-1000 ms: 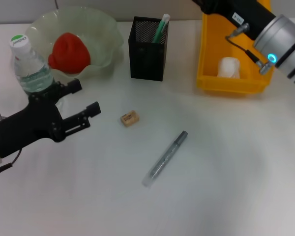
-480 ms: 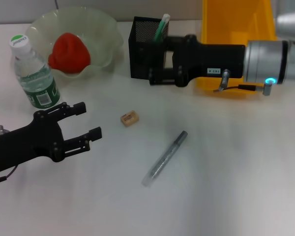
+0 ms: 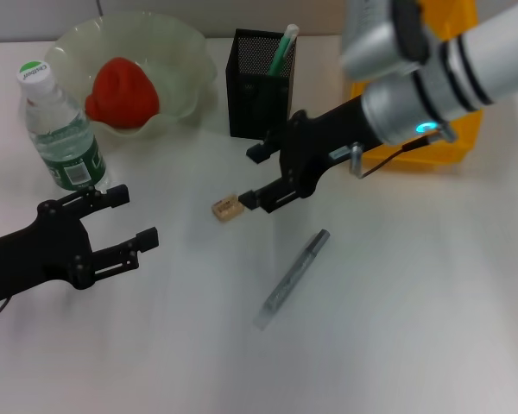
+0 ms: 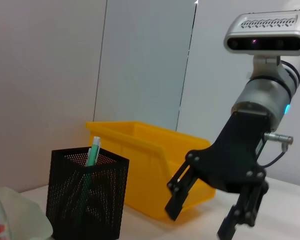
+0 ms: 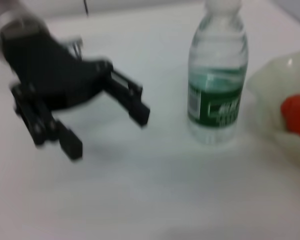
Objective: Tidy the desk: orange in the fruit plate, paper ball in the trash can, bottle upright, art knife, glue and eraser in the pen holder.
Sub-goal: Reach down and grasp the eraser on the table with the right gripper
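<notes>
We see the eraser point(image 3: 227, 208) lying on the desk point(image 3: 414, 328) just beside our right gripper point(image 3: 261, 177), whose jaws are spread empty above it, the glue point(image 3: 291, 278) nearby, and our left gripper point(image 3: 125, 226), jaws likewise apart, near the upright bottle point(image 3: 59, 129).

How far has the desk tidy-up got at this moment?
Done: the orange lies in the fruit plate, the bottle stands upright, and the art knife is in the pen holder. In hand: the right pincer, open, is beside the eraser. Left: the eraser and the glue on the desk. The left pincer is open and empty.
</notes>
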### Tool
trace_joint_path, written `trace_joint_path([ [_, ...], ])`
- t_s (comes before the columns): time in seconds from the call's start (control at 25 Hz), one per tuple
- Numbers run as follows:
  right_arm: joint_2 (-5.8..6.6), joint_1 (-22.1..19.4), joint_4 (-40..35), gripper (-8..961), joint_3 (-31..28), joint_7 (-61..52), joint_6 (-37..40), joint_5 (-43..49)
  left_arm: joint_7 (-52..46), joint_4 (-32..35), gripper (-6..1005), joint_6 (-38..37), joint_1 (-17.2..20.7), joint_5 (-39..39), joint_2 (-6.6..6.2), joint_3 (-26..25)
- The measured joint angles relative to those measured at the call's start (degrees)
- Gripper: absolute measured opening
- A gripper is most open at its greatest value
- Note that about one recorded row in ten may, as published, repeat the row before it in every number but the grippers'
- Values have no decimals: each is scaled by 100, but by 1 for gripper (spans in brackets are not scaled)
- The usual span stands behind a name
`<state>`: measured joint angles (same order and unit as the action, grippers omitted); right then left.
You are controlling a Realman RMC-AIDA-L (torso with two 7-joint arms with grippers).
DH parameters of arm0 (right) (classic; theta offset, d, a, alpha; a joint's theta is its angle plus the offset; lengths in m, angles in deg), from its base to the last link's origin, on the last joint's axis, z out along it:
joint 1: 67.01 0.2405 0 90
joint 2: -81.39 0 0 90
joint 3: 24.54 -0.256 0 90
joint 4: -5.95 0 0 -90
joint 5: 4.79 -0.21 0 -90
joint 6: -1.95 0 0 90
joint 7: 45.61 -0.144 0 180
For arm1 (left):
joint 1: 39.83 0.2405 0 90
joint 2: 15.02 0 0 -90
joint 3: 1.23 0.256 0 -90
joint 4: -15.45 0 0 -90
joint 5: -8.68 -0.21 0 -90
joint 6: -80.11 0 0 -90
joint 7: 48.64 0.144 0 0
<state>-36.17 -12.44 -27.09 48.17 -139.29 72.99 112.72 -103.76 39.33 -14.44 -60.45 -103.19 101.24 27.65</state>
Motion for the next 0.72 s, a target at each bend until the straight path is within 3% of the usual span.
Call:
trace_joint_path([
  [0.08, -130, 151, 15, 734, 16, -73, -124, 410, 66, 2, 786, 10, 30, 2, 21, -2],
  [0.2, -198, 326, 143, 733, 206, -147, -336, 649, 97, 2, 786, 11, 59, 16, 58, -5],
  [0.72, -228, 417, 368, 730, 1229, 135, -1024, 104, 77, 3, 786, 7, 76, 43, 98, -5],
])
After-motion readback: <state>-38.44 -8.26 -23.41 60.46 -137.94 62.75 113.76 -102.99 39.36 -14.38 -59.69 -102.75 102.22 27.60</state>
